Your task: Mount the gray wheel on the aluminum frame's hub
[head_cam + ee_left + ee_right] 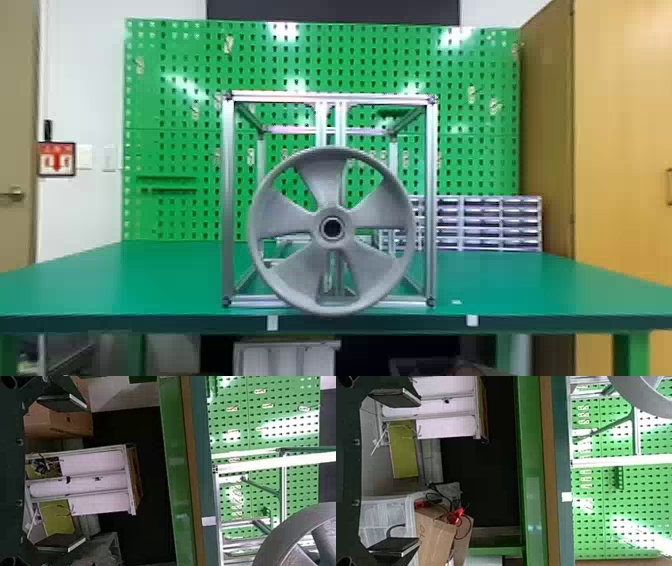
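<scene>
Standing upright against the front of the aluminum frame (228, 200), the gray wheel (331, 243) has its center hole (331, 228) in line with the paired middle posts (341, 122), near the front edge of the bench (150, 280). The left gripper (84, 472) is released, its two fingers wide apart with nothing between them; the right gripper (419, 472) is likewise spread and empty, in front of the bench. With neither one bearing the wheel, it looks to be on the hub, so the main work seems done. Whether it sits fully home cannot be told from the front. If it does, little is left; if not, an even push near the middle would finish the job.
</scene>
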